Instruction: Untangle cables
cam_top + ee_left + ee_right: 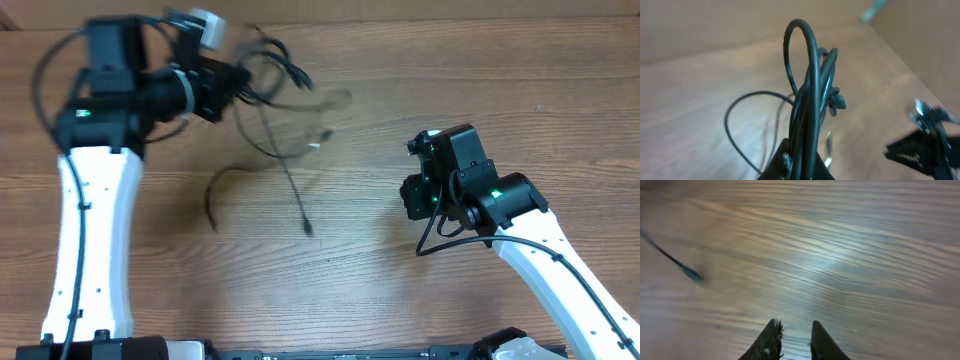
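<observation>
A tangle of thin black flexible cables (290, 70) hangs pinched in the left gripper (238, 88) at the far left of the brown wooden table (400, 300). In the left wrist view the fingers are pressed together on a bunch of several strands (812, 95) that arches up in a tight loop. From that bunch, two loose strands trail toward the near edge, so their long axis runs roughly far to near. One plug end (306, 228) lies nearest the right gripper (794, 341), to its left and well apart. That gripper is narrowly parted and empty, pointing at bare wood. It seems the free arm for pulling a strand. The cables are motion-blurred overhead, so crossings cannot be traced. The right wrist view shows only one smeared dark tip (690, 274).
</observation>
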